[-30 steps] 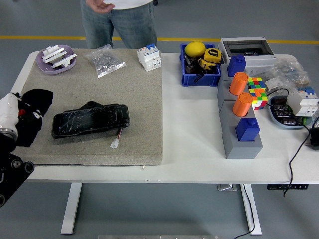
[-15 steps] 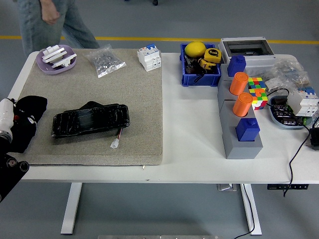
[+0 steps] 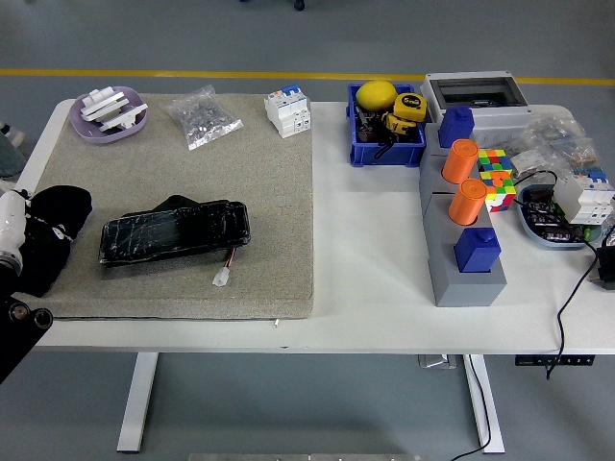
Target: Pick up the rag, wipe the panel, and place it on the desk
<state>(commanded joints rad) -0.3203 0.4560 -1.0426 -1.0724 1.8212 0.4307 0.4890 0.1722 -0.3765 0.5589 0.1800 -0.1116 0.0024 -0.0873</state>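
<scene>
The black rag [image 3: 50, 230] lies bunched at the left edge of the grey mat [image 3: 240, 192], partly over the mat's border and touching the left hand [image 3: 12, 226], which enters at the picture's left edge. Only a white part of that hand shows against the cloth, and whether its fingers are apart or clamped on the rag cannot be told. Just to the right of the rag, the black panel [image 3: 175, 231] lies flat on the mat, slightly tilted, with a small white connector [image 3: 222, 278] on thin wires near its lower right corner. At the mat's far side sit a lilac dish [image 3: 109, 115] with white parts, a clear bag of small pieces [image 3: 201, 117] and a white breaker [image 3: 288, 110]. Further right on the white surface [image 3: 365, 279] stand a blue bin [image 3: 386, 134] with yellow items, a grey block [image 3: 461, 259] carrying orange cylinders [image 3: 464, 182], and a colourful cube [image 3: 495, 178].
</scene>
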